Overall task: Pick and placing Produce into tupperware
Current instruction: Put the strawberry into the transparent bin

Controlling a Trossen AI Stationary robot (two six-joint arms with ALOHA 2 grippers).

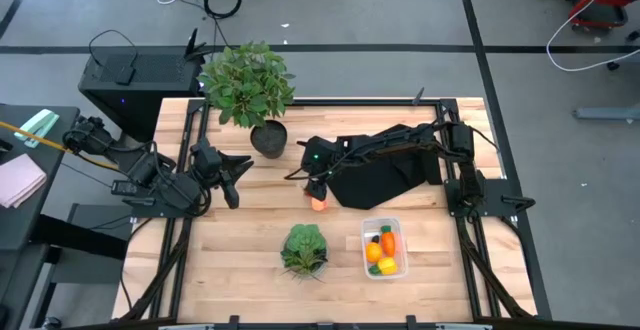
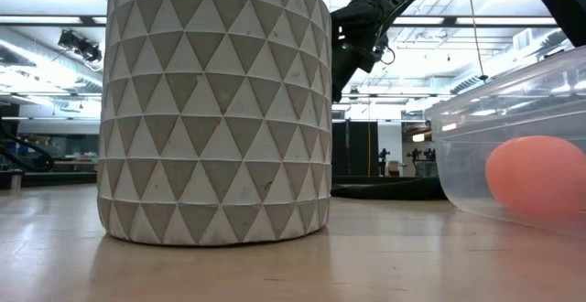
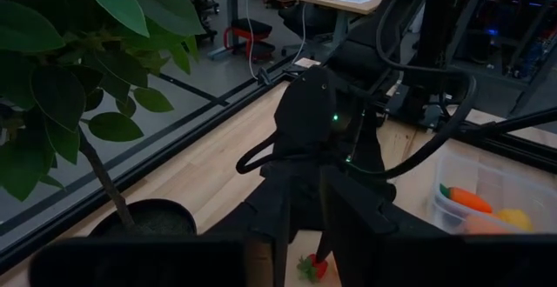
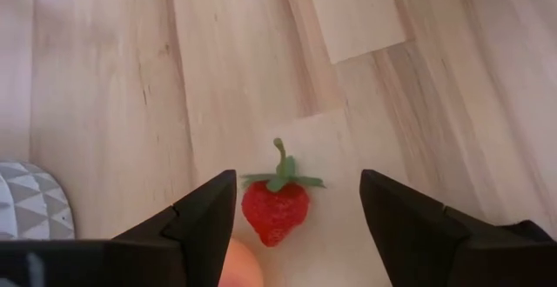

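My right gripper (image 1: 316, 185) reaches from the right to the table's middle and hangs open over the tiny red piece, a strawberry (image 4: 276, 210). Its fingers (image 4: 204, 213) stand on either side of the strawberry without touching it. The pale peach-coloured ball (image 1: 319, 205) lies right beside the strawberry on the wood. The clear tupperware (image 1: 365, 232) sits near the front edge and holds the orange carrot (image 1: 388, 242), the orange ball (image 1: 373, 253) and the yellow piece (image 1: 387, 266). My left gripper (image 1: 232, 175) waits open at the left, by the pot.
A potted plant (image 1: 250, 85) in a dark pot (image 2: 215, 110) stands at the far left. A small potted plant stands left of the box. A black cloth (image 1: 385, 180) lies under my right arm. Bare wood stretches between the small plant and my left arm.
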